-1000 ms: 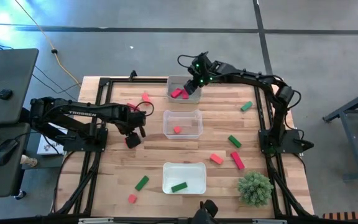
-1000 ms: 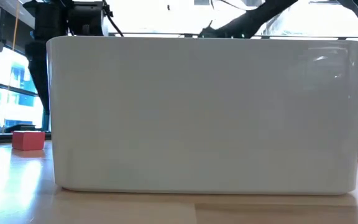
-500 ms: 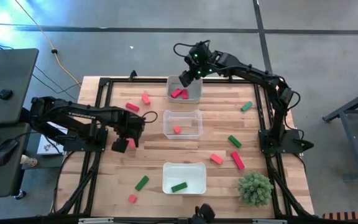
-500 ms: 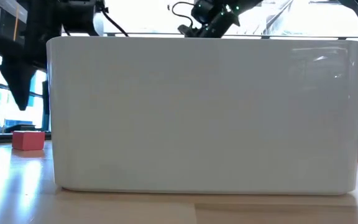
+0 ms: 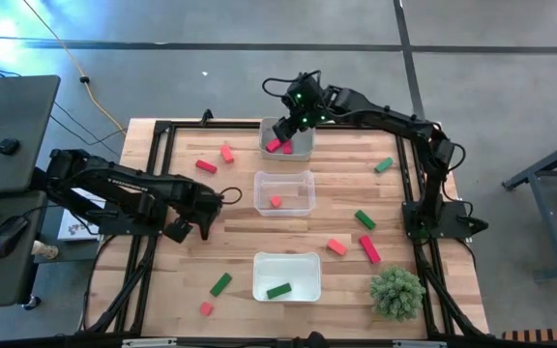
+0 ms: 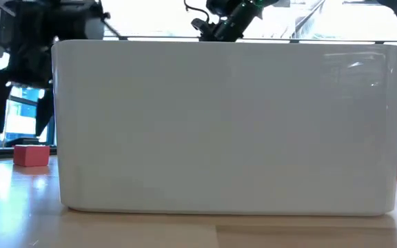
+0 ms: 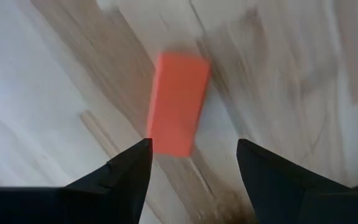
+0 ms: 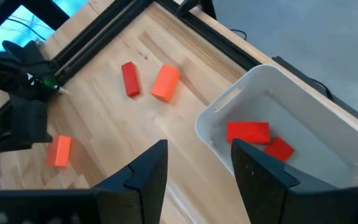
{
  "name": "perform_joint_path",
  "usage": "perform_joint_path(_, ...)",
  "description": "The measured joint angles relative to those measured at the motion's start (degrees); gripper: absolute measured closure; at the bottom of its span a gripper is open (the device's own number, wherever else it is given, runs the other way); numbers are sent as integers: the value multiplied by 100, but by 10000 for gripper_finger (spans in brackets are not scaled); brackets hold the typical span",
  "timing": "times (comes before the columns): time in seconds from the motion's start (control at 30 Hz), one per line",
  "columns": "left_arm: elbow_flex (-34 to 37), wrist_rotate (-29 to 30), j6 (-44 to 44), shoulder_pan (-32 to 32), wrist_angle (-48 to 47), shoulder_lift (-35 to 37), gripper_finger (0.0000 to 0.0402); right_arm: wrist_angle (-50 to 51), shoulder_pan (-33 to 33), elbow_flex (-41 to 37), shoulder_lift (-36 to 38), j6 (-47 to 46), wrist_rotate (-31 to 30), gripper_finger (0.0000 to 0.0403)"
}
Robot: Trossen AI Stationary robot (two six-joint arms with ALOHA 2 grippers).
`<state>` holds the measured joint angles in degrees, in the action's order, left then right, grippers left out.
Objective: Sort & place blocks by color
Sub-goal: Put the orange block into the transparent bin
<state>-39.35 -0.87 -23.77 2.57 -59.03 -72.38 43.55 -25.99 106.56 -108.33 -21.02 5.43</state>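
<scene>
My left gripper [image 5: 184, 230] is open, low over the table's left middle. An orange-red block [image 7: 176, 102] lies flat on the wood just ahead of its fingertips and touches neither. The block also shows in the right wrist view [image 8: 59, 151]. My right gripper [image 5: 283, 129] is open and empty above the far grey tray [image 5: 305, 150], which holds two crimson blocks [image 8: 248, 132]. The middle tray [image 5: 306, 180] holds an orange block [image 5: 276, 202]. The near tray [image 5: 309, 259] holds a green block [image 5: 278, 290]. Other blocks lie loose on the table.
Loose blocks: crimson [image 5: 206, 166] and orange [image 5: 227, 152] at the far left, green [image 5: 220, 283] and orange-pink [image 5: 206, 308] at the near left, green [image 5: 383, 165], green [image 5: 365, 219], orange [image 5: 337, 246] and crimson [image 5: 369, 249] on the right. A bushy plant [image 5: 396, 292] stands at the near right.
My left gripper has moved toward the table's near left and now stands over the orange-red block. My right gripper has moved a little toward the table's left, staying above the far tray.
</scene>
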Motion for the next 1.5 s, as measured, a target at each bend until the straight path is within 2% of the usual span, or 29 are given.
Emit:
perform_joint_path(0.23,321,501,50,-7,238,-2,177,-2,111,0,0,-187,-94,237)
perform_joint_path(1.17,723,518,-194,-9,1221,-202,178,-7,130,-2,0,-714,-227,237)
perform_joint_path(1.3,723,496,-194,-9,1289,-203,202,-4,130,-2,0,-712,-227,237)
perform_joint_path(1.5,710,494,-194,-9,1299,-199,281,-7,130,0,0,-707,-225,237)
